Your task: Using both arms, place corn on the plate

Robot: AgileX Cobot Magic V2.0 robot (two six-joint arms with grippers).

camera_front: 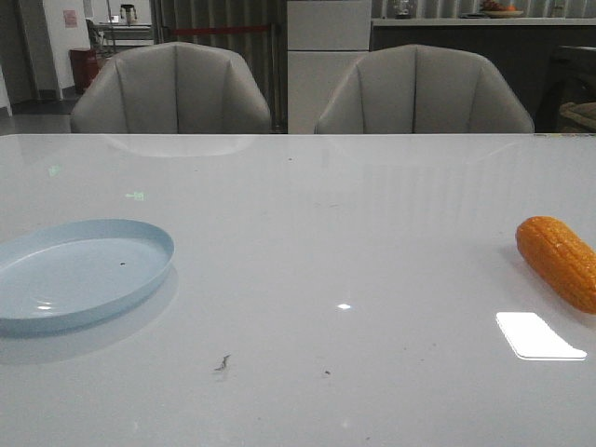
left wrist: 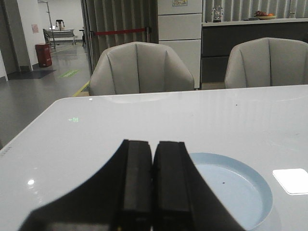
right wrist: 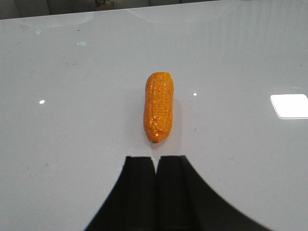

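I see the corn (right wrist: 159, 107) lying flat on the surface (right wrist: 72, 120) just ahead of my right gripper (right wrist: 156, 166), which looks pressed together and clear of it, though the fingertip gap is dark. The plate (left wrist: 240, 192) sits partly under my left gripper (left wrist: 153, 149), pressed together, holding nothing.

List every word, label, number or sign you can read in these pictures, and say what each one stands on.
No text can be read.
Pink notice on the far wall: too small and blurred.
Paper on the white cabinet: cut off and blurred.
Green markings on the floor: shape unclear.
The corn, the plate, the table and both shut grippers: no print visible.
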